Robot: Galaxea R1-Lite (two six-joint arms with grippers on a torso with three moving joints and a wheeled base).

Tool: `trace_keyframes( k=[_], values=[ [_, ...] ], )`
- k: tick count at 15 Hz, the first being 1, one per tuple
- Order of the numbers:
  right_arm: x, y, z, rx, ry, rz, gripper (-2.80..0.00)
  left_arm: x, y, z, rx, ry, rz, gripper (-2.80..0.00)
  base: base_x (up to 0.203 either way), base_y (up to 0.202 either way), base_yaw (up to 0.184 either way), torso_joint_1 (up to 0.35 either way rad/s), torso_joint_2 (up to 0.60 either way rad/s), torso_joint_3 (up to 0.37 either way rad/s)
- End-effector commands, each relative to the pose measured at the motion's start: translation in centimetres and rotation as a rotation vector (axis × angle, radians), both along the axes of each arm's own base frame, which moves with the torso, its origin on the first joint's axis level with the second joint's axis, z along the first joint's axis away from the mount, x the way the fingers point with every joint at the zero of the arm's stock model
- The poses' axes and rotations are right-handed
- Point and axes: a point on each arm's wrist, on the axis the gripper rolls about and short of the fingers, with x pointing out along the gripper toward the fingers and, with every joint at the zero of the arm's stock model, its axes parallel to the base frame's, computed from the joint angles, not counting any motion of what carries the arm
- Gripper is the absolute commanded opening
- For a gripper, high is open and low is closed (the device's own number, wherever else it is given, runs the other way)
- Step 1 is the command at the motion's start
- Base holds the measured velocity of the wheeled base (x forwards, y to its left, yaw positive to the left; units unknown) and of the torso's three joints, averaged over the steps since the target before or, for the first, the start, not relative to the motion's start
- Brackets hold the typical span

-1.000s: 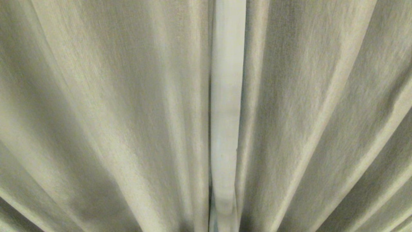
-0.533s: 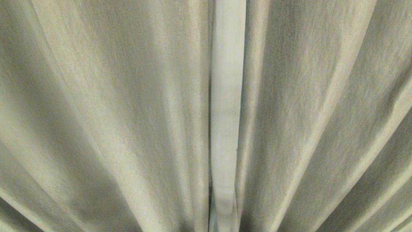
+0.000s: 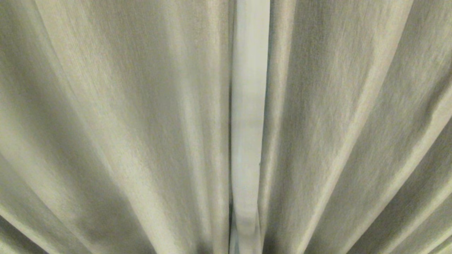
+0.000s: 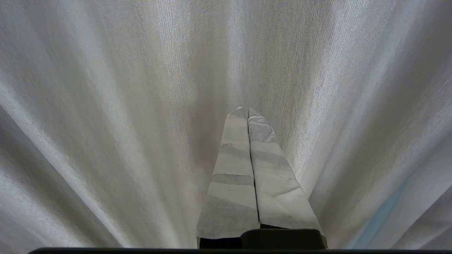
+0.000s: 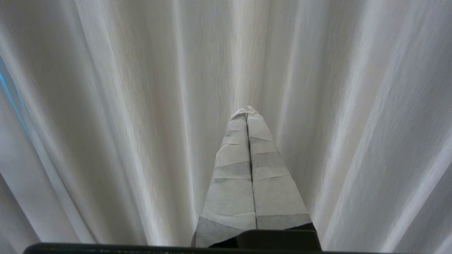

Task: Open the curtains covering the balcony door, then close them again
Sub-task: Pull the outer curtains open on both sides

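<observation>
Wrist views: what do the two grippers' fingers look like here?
Both match. The left gripper and right gripper each have two long, tapering fingers wrapped in overlapping pale grey-white tape bands, rising from a black base. No cables or markings show; neither arm appears in the head view.

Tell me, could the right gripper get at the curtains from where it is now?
Probably yes: the right gripper, fingers shut, points straight at the curtains with nothing between them. It would need to open first to take hold of a fold.
</observation>
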Motion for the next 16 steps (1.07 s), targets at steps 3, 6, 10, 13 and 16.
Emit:
trace_keyframes(
  k=[3,6,10,13,16],
  values=[
    [0.6,0.0,2.6,-0.002,0.026,-0.007,-2.8,0.0,0.0,0.0,0.0,-0.001,0.0,-2.8,0.0,0.0,0.0,0.0,0.0,0.0],
    [1.6,0.0,5.3,-0.001,0.042,-0.032,0.0,0.0,0.0,0.0,-0.001,-0.001,0.0,-2.8,0.0,0.0,0.0,0.0,0.0,0.0],
    [3.8,-0.1,8.7,0.0,-0.01,-0.118,0.0,0.0,0.0,0.0,0.0,-0.001,0.0,-2.8,0.0,0.0,0.0,0.0,0.0,0.0],
    [5.4,-0.3,10.8,-0.004,-0.028,-0.122,0.0,0.0,0.0,0.0,-0.001,-0.001,0.0,-2.8,0.0,0.0,0.0,0.0,0.0,0.0],
    [7.4,-0.7,12.4,-0.003,-0.014,-0.157,0.0,0.0,0.0,0.0,-0.001,-0.001,0.0,-2.8,0.0,0.0,0.0,0.0,0.0,0.0]
  ],
)
